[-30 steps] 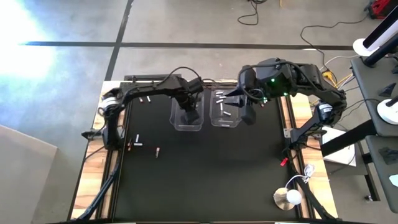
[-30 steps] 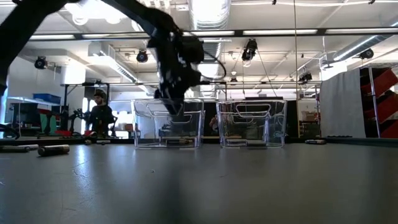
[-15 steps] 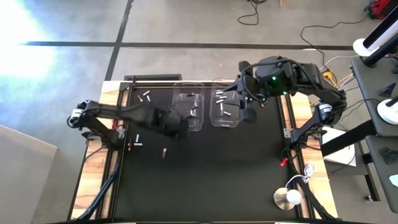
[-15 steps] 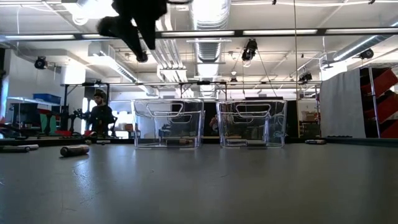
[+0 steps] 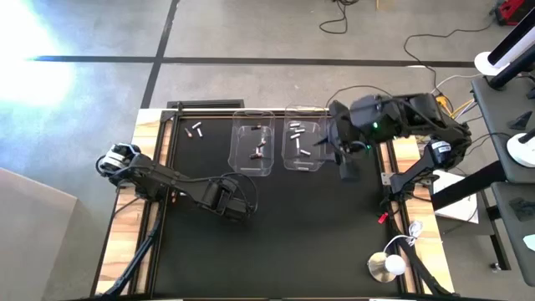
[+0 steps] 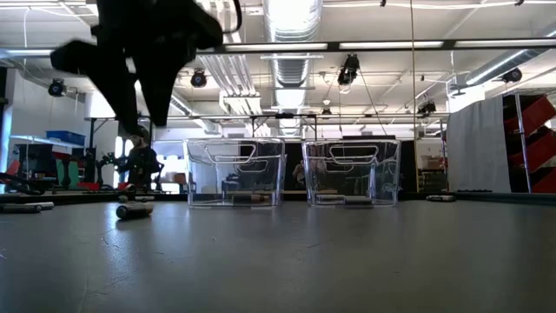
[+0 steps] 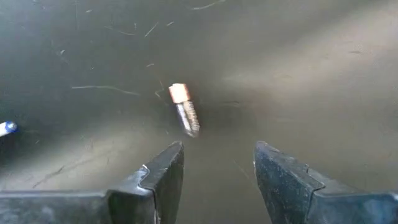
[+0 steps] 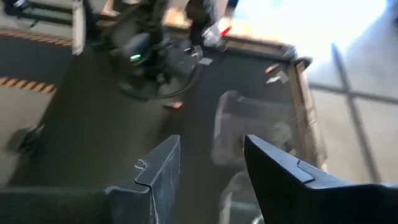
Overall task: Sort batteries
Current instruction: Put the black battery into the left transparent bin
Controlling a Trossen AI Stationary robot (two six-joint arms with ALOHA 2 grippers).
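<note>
Looking down, a black table mat (image 5: 276, 242) with wooden edges sits on a grey concrete floor (image 5: 251, 33). At nine o'clock the left gripper (image 7: 217, 165) hovers low over the mat, jaws apart and empty, a copper-tipped battery (image 7: 185, 109) lying just ahead of it. Loose batteries (image 5: 197, 130) lie at eleven o'clock. Two clear bins (image 5: 253, 150) at twelve o'clock hold more batteries. At two o'clock the right gripper (image 8: 208, 165) hangs beside the right-hand bin, jaws apart, empty. Beyond the table is a workshop with ceiling lights, where a person (image 6: 139, 161) sits.

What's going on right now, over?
Left hand open, above a copper-tipped battery. Right hand open, empty, beside the bins. Path clear.
</note>
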